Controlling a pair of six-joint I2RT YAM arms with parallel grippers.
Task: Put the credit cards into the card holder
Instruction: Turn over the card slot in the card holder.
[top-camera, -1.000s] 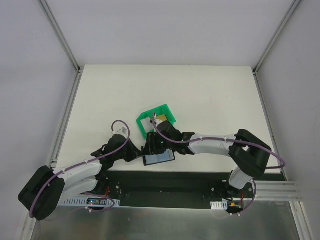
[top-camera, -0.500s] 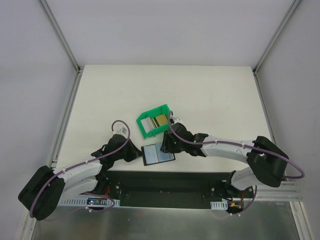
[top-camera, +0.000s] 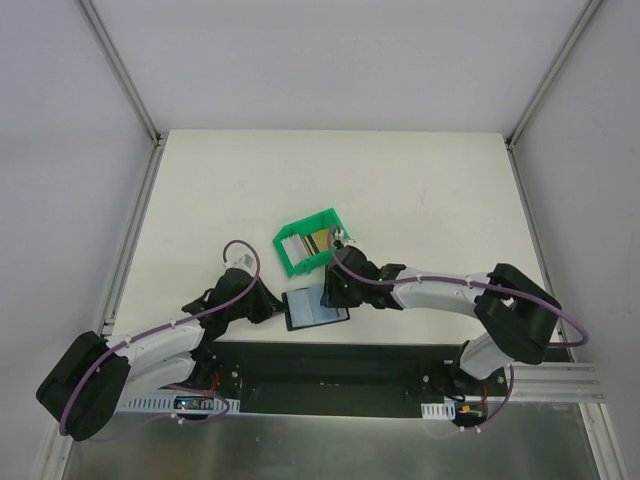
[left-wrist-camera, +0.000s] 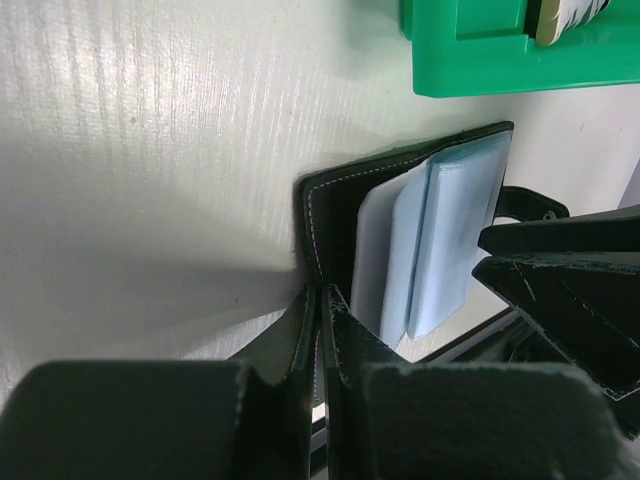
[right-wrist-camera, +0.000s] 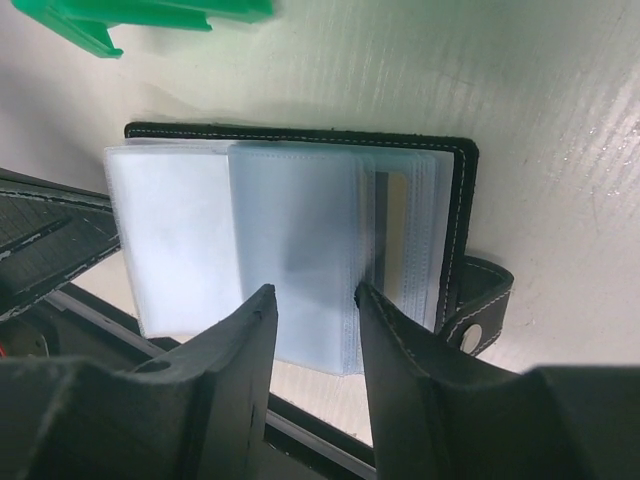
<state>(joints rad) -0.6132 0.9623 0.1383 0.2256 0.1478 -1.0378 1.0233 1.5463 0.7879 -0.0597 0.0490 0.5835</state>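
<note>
Nearest, the open wallet (top-camera: 316, 307) is pinched by its cover in the left gripper (left-wrist-camera: 318, 300). The right gripper (right-wrist-camera: 313, 295) is held half-open over the sleeves (right-wrist-camera: 170, 230). Beyond, cards (top-camera: 320, 241) are seen in the green bin (top-camera: 300, 262).

DESK: What's the light like from above?

PHOTOGRAPHER: Bright, soft and even across the white table (top-camera: 420, 190). Only faint shadows hug the arms, and the picture is sharp throughout.

DESK: And the wrist views?

PHOTOGRAPHER: On the left, the left pincer (left-wrist-camera: 318, 300) fills the foreground as a dark, blurred mass, with a grey shadow pooling on the table beside the card holder (left-wrist-camera: 400, 215). On the right, the right pincer (right-wrist-camera: 313, 297) is equally soft, the holder's clear sleeves look milky, and small glints speckle the table at the right edge.
</note>
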